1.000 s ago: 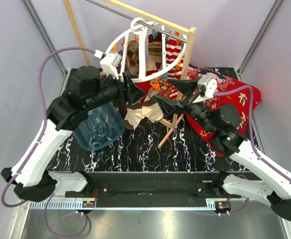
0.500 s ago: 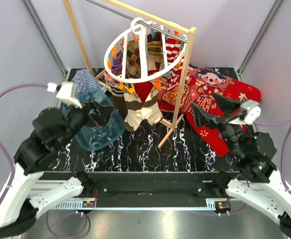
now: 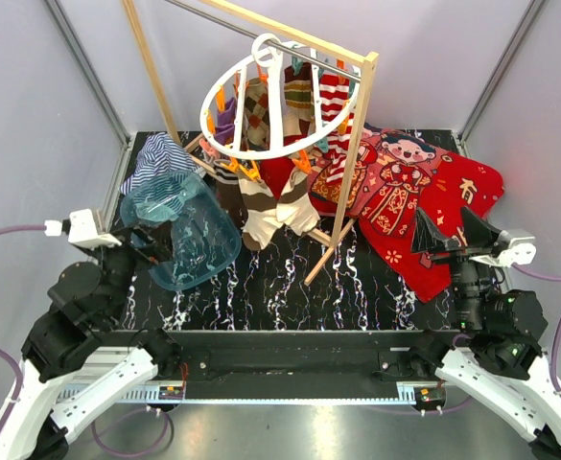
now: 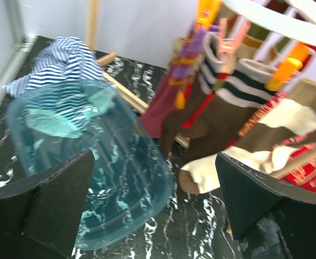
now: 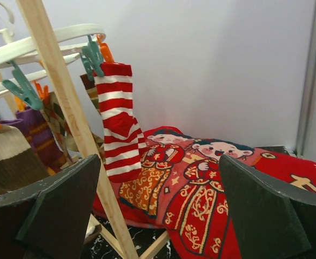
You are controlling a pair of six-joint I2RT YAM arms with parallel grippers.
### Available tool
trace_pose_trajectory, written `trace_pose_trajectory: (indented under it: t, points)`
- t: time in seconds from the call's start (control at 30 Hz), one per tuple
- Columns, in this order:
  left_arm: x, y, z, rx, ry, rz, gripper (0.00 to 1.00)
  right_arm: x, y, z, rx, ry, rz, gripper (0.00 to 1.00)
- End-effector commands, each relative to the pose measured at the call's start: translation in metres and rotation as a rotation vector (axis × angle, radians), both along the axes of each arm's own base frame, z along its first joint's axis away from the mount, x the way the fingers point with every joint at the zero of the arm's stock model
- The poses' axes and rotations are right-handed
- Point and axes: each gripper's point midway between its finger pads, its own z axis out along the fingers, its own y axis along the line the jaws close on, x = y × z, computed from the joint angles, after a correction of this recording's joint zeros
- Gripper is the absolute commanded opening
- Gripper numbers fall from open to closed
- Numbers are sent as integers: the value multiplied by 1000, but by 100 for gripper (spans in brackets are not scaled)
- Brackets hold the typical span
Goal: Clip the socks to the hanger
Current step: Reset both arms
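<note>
The round white hanger [image 3: 278,101] hangs by its hook from the wooden frame's top bar, and several socks dangle from its clips. Among them are a brown and cream sock [image 3: 261,206], a purple one [image 3: 224,125] and a red-white striped one [image 3: 335,96]. My left gripper [image 3: 151,244] is open and empty at the near left, over the blue tub. In the left wrist view the gripper [image 4: 155,210] faces the blue tub from a distance. My right gripper [image 3: 451,235] is open and empty at the near right; in its own view the gripper [image 5: 160,208] faces the striped sock [image 5: 117,124].
A clear blue tub [image 3: 189,240] lies tilted at the left with a blue-white striped cloth [image 3: 155,158] behind it. A red cartoon-print blanket [image 3: 405,192] covers the right of the table. The frame's wooden post [image 5: 66,97] and slanted leg [image 3: 330,249] stand between the right gripper and the socks.
Both arms have pulled back from the socks under the hanger towards the near edge, left arm to the left, right arm to the right. The left jaws have opened wider.
</note>
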Motion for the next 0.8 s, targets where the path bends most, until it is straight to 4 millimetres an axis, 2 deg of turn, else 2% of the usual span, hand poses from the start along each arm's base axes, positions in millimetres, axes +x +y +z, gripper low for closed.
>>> trace_pose_trajectory:
  t: [0.0, 0.23, 0.47, 0.77]
  points:
    - [-6, 27, 8, -54, -78, 116, 99, 1, -13, -8, -24, 21, -73, 100]
    - [-11, 33, 0, -64, -87, 123, 99, 4, -13, -11, -59, 30, -89, 100]
    - [-12, 37, 3, -50, -94, 134, 99, 3, -17, -16, -65, 31, -106, 100]
    - [-9, 34, 1, -37, -86, 135, 99, 7, -13, -17, -98, 37, -112, 100]
